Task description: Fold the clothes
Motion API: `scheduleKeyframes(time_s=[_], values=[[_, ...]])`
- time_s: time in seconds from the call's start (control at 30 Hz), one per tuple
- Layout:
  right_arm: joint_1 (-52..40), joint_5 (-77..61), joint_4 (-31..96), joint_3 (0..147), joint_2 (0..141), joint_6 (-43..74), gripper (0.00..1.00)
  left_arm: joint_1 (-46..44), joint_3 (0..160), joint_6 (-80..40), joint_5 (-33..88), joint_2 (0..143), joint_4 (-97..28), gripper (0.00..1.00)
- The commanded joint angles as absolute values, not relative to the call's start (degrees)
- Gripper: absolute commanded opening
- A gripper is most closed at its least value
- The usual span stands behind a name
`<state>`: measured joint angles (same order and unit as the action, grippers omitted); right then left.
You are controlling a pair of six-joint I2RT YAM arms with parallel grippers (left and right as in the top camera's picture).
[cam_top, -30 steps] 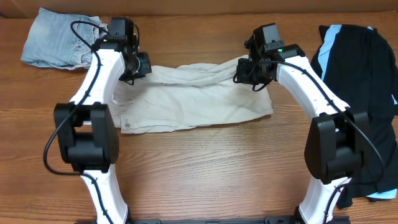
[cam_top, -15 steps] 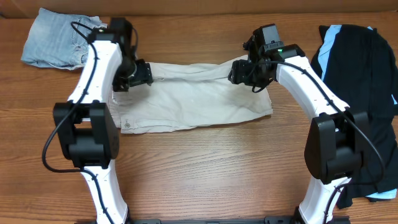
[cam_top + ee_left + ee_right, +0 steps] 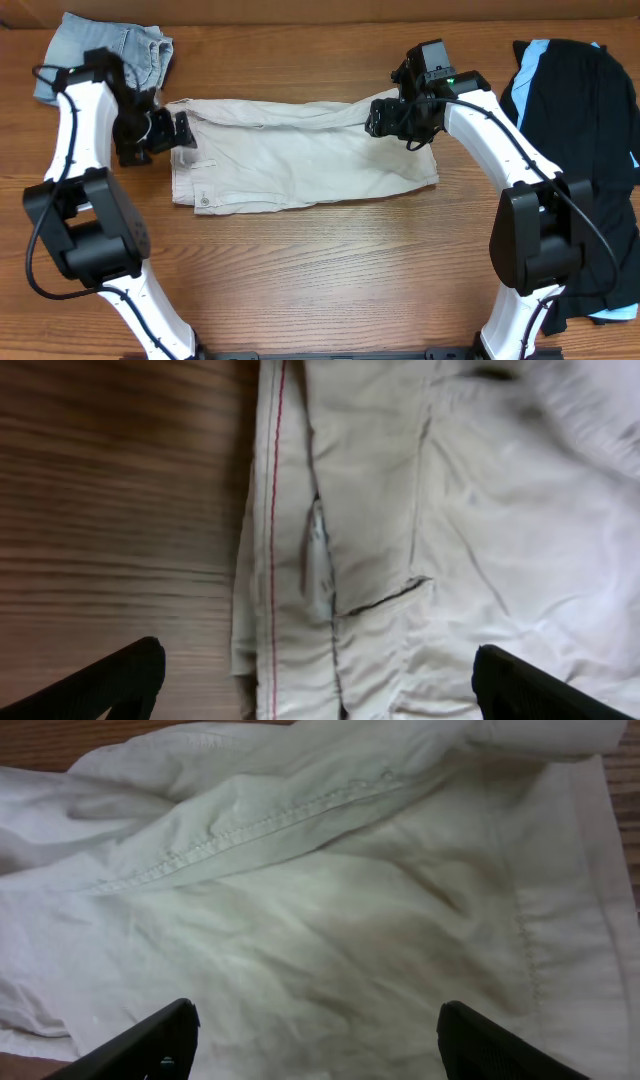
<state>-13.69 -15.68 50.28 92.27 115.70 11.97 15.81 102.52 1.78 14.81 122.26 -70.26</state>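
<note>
a second ago my left pincer (image 3: 180, 131) sat over the top left of the shorts (image 3: 300, 165). now that arm has swung out to the left and the pincer hangs at the waistband end, just over the cloth's edge. it is released: its fingers (image 3: 120, 680) stand wide apart with nothing between them. the far edge of the shorts, bunched before, now runs straighter across the table (image 3: 330, 270).

my right pincer (image 3: 385, 115) has barely shifted. it hovers over the top right of the shorts, also released, gripping nothing.

i read this as a spreading pull just finished. the shorts lie flat in the middle, long side left to right, and are already folded in half lengthwise. the denim (image 3: 95, 65) at far left and the black pile (image 3: 575, 110) at right look untouched.

the overhead view gives the whole layout and both arms. it misses what my left wrist shows: a red stitch line (image 3: 275, 480) down the waistband (image 3: 250, 560), a pocket mouth (image 3: 385, 595) beside it, and bare wood just left of the edge. my right wrist shows a stitched seam (image 3: 270, 825) riding as a ridge across rumpled cloth, so that end is not fully smooth.
</note>
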Motion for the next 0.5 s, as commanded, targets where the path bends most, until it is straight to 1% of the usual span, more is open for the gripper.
scheduleKeyframes(time_s=[0.0, 0.17, 0.33, 0.47], values=[[-13.78, -15.09, 50.5, 93.38, 115.33, 11.68, 0.8, 17.67, 96.79, 10.55, 21.91, 120.64, -66.26, 1.0], [-13.78, -15.07, 51.62, 93.38, 115.33, 10.35, 0.82, 19.53, 91.24, 10.74, 24.32, 120.64, -59.51, 1.0], [-13.74, -15.09, 51.86, 93.38, 115.33, 10.37, 0.82, 19.57, 86.48, 10.63, 24.51, 120.64, -53.12, 1.0], [-13.74, -15.07, 51.96, 93.38, 115.33, 9.96, 0.85, 19.57, 84.03, 9.89, 24.69, 120.64, -50.59, 1.0]])
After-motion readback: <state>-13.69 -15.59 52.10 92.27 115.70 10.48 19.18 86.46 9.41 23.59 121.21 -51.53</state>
